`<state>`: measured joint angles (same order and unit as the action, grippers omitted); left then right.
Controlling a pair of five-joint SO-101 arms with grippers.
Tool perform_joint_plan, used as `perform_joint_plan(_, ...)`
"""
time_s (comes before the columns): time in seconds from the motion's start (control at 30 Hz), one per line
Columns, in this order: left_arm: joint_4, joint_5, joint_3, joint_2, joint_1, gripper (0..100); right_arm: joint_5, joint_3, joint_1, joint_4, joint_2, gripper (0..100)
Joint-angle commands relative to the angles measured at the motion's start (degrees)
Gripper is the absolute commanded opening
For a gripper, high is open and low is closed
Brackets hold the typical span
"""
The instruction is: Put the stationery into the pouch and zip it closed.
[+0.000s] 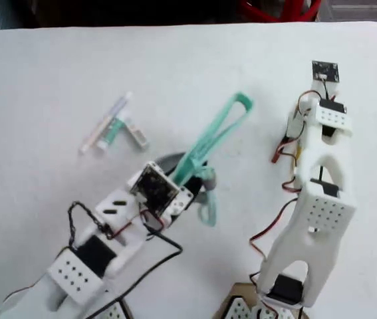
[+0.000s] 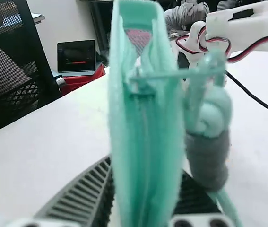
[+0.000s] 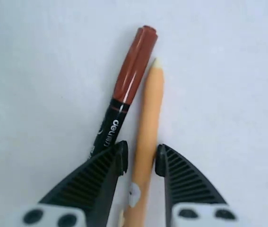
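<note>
Closest to my left wrist camera is the teal pouch (image 2: 143, 142), standing on edge and pinched between the fingers of the left gripper (image 2: 143, 208), which are closed firmly on its fabric. From the high view it slants up and away from that arm towards the middle of the table (image 1: 35, 73), and its far end gapes, so I judge the mouth to be open. A grey and teal zip tassel (image 2: 207, 146) hangs just beside it. Whether anything is inside already, I cannot tell.

Over on my other arm, the right gripper (image 3: 141, 158) straddles an orange pencil (image 3: 149, 109) lying flat. Its fingers are narrowed to barely more than the pencil's width, and I read that as not yet clamped. A brown-capped marker (image 3: 126, 90) lies right against the pencil, outside the fingers.

A small cluster of loose stationery (image 1: 112, 129) lies on the table near the pouch, well apart from the pencil.

By my reckoning the job is at an early stage: the pouch is held ready, while the pencil, the marker and the cluster are all outside it, and the zipping is left to do.
</note>
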<state>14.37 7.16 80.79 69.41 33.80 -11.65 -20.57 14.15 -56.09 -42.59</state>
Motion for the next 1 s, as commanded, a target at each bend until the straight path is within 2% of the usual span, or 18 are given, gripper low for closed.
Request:
perform_joint_plan(0.0,2.9,0.7,3.0,7.0,-2.2,11,-1.0,-3.9,-0.6,-1.6,-0.4,7.7)
perform_joint_plan(0.1,2.9,0.7,4.0,7.4,-3.3,11,-1.2,-4.0,1.0,-1.5,-0.6,1.3)
perform_joint_plan(0.3,2.8,0.7,4.0,7.6,-5.6,11,-1.3,-4.3,4.2,-1.7,0.0,1.8)
perform_joint_plan(0.53,0.4,0.5,4.3,7.5,-7.1,11,-1.3,-4.0,5.8,-8.3,6.5,1.8)
perform_joint_plan(0.67,-2.6,0.7,5.8,7.4,-7.1,11,0.1,-3.9,8.8,-11.1,14.1,1.8)
perform_joint_plan(0.8,-3.6,0.5,6.5,7.4,-6.5,11,6.9,-3.8,12.4,-13.0,25.7,1.8)
perform_joint_plan(0.97,-3.5,0.5,6.3,7.4,-6.4,11,8.2,-3.7,8.8,-19.6,41.8,1.8)
